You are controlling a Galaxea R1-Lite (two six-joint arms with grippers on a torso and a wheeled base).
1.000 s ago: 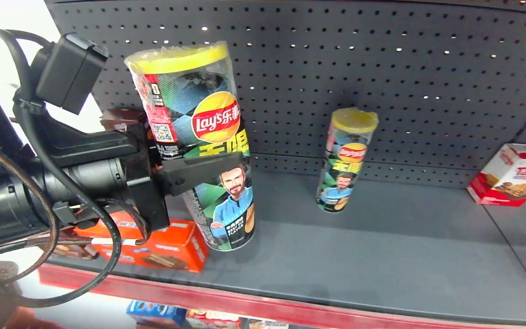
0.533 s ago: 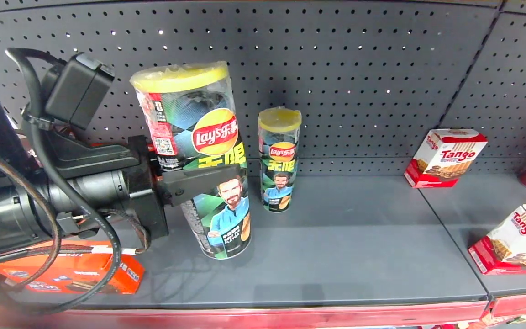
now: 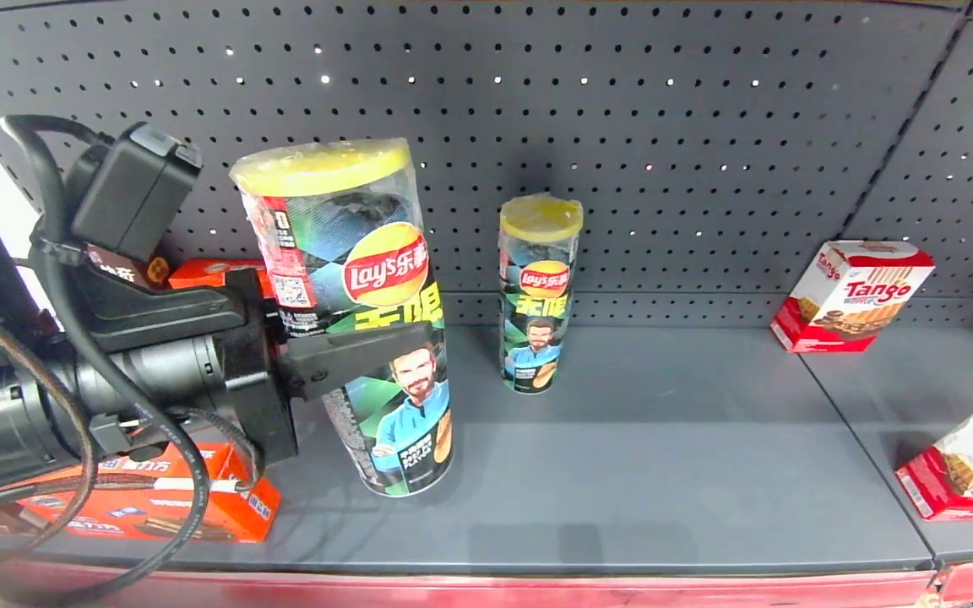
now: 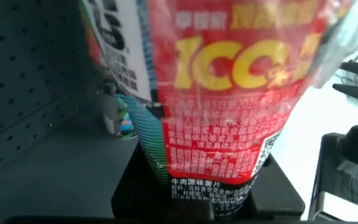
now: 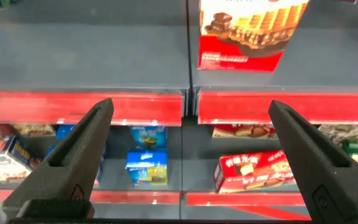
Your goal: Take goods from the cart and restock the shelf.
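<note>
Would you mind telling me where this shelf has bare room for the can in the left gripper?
The widest bare patch of the shelf lies between the standing can and the red-and-white wafer box, out to the front. The left is crowded by the orange box and the held can.

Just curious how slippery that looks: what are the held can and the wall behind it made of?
The can: likely cardboard tube under glossy plastic film, wrinkled over the yellow lid. The wall: probably painted metal, matt grey, with regular punched holes.
</note>
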